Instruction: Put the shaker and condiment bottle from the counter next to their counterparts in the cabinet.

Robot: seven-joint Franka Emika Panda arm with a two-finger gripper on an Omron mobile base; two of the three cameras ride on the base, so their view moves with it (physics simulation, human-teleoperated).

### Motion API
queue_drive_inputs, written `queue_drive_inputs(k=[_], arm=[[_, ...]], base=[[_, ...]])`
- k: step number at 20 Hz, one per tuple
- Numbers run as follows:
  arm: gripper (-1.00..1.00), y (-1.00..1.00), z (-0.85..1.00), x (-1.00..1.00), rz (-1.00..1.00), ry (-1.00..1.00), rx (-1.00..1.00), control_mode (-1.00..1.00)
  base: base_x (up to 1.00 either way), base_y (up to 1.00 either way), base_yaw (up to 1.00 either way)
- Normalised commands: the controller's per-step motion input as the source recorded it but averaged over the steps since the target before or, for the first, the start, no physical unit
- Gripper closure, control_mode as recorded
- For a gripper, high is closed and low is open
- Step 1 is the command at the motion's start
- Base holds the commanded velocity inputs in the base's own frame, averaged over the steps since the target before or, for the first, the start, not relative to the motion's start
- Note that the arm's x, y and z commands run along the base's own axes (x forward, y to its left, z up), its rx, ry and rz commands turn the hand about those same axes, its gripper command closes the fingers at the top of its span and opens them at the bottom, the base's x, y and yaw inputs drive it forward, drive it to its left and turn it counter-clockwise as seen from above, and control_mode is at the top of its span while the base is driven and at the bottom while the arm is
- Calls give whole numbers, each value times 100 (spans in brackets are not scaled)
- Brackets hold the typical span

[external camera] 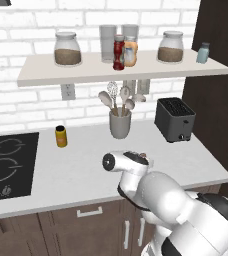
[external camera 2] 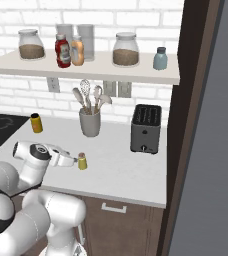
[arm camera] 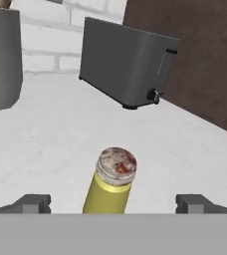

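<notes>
In the hand view the gripper (arm camera: 113, 203) stands wide open, one finger tip on each side of the shaker (arm camera: 109, 186), neither touching it. The right base view shows the shaker (external camera 2: 82, 161) upright on the counter (external camera 2: 126, 170) just beyond the hand, left of the toaster (external camera 2: 146, 128). The left base view hides it behind the arm. On the shelf (external camera: 121, 70) a red bottle (external camera: 118, 52) stands beside the orange bottle (external camera: 130, 53); the pale blue shaker (external camera: 203, 52) sits far right.
</notes>
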Motion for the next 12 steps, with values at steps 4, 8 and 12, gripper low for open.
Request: queue_drive_inputs(k=[4, 8, 12], arm=[[-100, -21, -14, 0, 3, 0, 1, -100], [-100, -24, -8, 1, 3, 0, 1, -100], [-100, -26, -8, 0, 3, 0, 1, -100]], base=[[0, 0, 0], [0, 0, 0], [0, 0, 0]])
